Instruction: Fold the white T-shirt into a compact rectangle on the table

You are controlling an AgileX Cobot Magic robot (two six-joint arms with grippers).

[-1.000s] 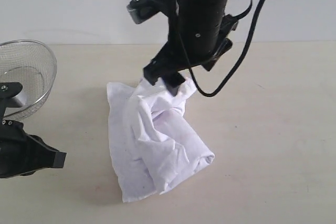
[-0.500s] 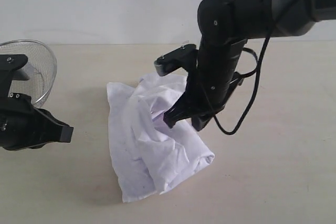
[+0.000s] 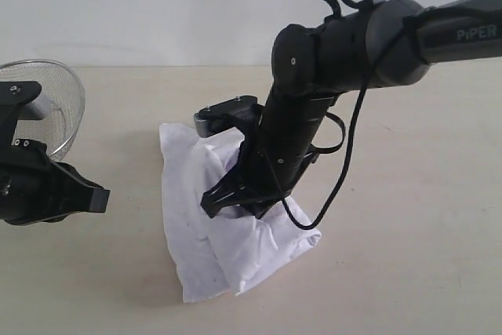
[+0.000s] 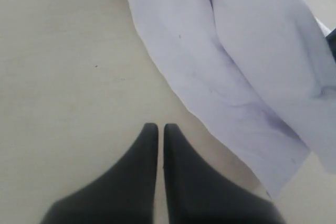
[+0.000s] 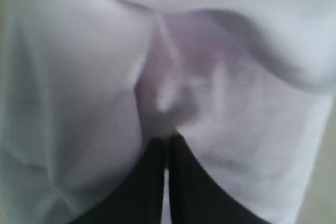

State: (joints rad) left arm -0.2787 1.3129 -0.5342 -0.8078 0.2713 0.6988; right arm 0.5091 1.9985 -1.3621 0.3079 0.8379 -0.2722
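The white T-shirt (image 3: pixel 235 260) lies in a crumpled, wrinkled bundle near the middle of the table (image 3: pixel 408 256), bunched into thick folds rather than spread flat, with one flat flap along its left side. The right gripper (image 3: pixel 231 205) is moving low over the bundle; in its wrist view the two black fingers are clenched together with their tips (image 5: pixel 166 141) set against a puckered fold of cloth, though I cannot tell whether any fabric is caught between them. A black cable (image 3: pixel 345 178) loops beside that arm. The left gripper (image 3: pixel 98 198) is left of the shirt, its jaws clenched on nothing, tips (image 4: pixel 157 128) over bare tabletop just beside the shirt's edge. A wire-mesh basket (image 3: pixel 67 100) sits at the far left.
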